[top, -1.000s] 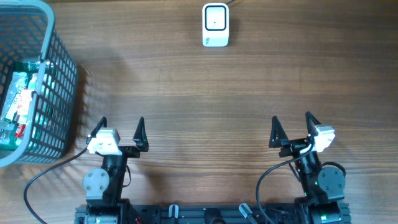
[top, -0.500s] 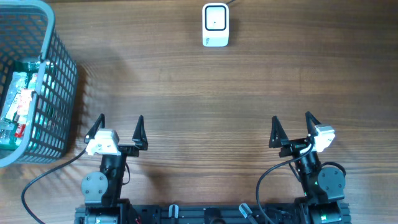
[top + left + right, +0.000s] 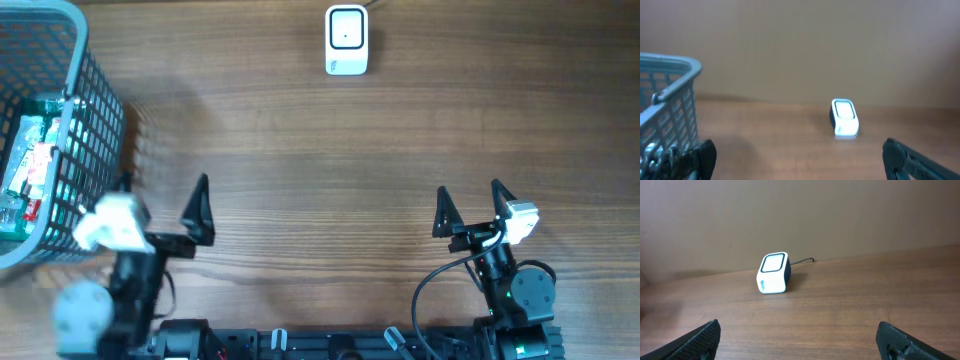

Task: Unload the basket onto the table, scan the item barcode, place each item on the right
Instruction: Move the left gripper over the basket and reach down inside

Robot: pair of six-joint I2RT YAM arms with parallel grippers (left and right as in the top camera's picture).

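Note:
The item (image 3: 28,172), a green and red packet, lies inside the grey basket (image 3: 104,112) at the far left. At the table's far edge stands the white scanner (image 3: 346,40), which also shows in the left wrist view (image 3: 845,118) and the right wrist view (image 3: 774,273). My left gripper (image 3: 163,192) is open and empty, blurred, close beside the basket's right wall (image 3: 671,98). In its own view the left gripper (image 3: 800,156) has only bare table between its fingers. My right gripper (image 3: 469,196) is open and empty near the front edge, and the right gripper (image 3: 797,336) faces the scanner.
A thin cable (image 3: 802,260) runs from behind the scanner. The wooden table (image 3: 320,150) stretches between the grippers and the scanner. The basket's rim (image 3: 675,64) rises at the left of the left wrist view.
My left arm has swung left toward the basket and is blurred with motion. The right arm, the scanner and the item have not moved.

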